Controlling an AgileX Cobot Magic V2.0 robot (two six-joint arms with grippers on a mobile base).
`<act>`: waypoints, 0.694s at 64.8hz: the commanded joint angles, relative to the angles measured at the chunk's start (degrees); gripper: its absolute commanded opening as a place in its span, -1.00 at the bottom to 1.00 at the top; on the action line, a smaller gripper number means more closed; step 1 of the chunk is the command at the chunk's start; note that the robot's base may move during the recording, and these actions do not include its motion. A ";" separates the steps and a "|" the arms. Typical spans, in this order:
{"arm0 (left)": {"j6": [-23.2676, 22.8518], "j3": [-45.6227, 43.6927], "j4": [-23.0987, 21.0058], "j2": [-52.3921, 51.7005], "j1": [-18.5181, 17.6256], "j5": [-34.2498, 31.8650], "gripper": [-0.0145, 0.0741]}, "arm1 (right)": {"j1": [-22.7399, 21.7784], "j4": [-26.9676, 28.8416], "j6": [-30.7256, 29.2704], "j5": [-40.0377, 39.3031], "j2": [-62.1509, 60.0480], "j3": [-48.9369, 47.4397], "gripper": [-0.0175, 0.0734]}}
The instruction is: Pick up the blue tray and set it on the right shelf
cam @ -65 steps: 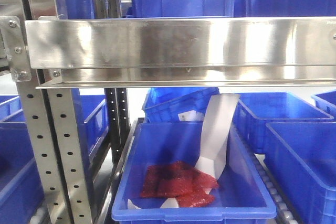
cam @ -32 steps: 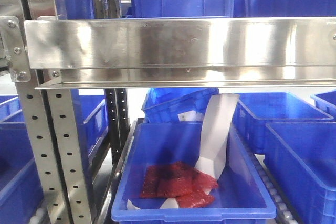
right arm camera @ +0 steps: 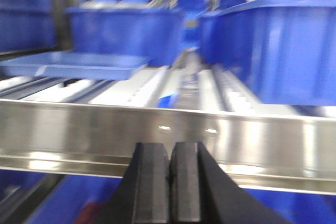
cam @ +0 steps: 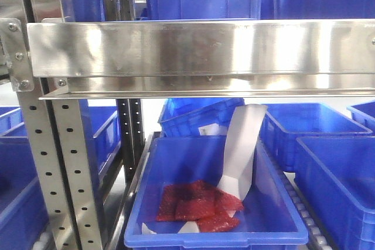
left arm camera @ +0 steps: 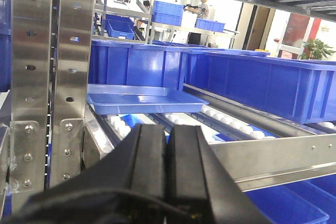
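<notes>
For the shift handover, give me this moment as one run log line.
shallow periwinkle-blue plastic tray: on shelf rollers, released | left gripper: jaws shut, empty | right gripper: jaws shut, empty, before stainless-steel rail

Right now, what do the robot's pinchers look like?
Both look alike. The left gripper has two thick, matte black fingers with flat tips and sloping sides. The right gripper has the same blocky black fingers. A black cable with a small yellow mark shows by the left fingers.

Bright, rail (cam: pixel 199 48) glare, right-wrist view blurred
</notes>
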 commanded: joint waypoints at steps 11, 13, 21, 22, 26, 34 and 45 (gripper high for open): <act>0.11 -1.69 0.51 0.65 0.00 -4.73 -0.78 | -1.53 0.47 0.20 -8.35 -5.45 7.52 -0.50; 0.11 -1.69 0.51 0.65 0.00 -4.60 -0.78 | -1.53 0.47 0.20 -7.13 -5.45 7.26 -0.50; 0.11 -1.69 0.51 0.65 0.00 -4.72 -0.78 | -1.53 0.47 0.20 -7.03 -5.45 7.26 -0.50; 0.11 -1.69 0.51 0.65 0.00 -4.72 -0.78 | -1.53 0.47 0.20 -6.66 -5.45 7.26 -0.50; 0.11 -1.69 0.51 0.65 0.00 -4.72 -0.78 | -1.53 0.47 0.15 -5.79 -5.45 7.26 -0.50; 0.11 -1.69 0.51 0.65 0.00 -4.72 -0.78 | -1.53 0.47 0.15 -5.77 -5.45 7.26 -0.50; 0.11 -1.69 0.51 0.65 0.00 -4.72 -0.78 | -1.53 0.47 0.15 -5.77 -5.45 7.26 -0.50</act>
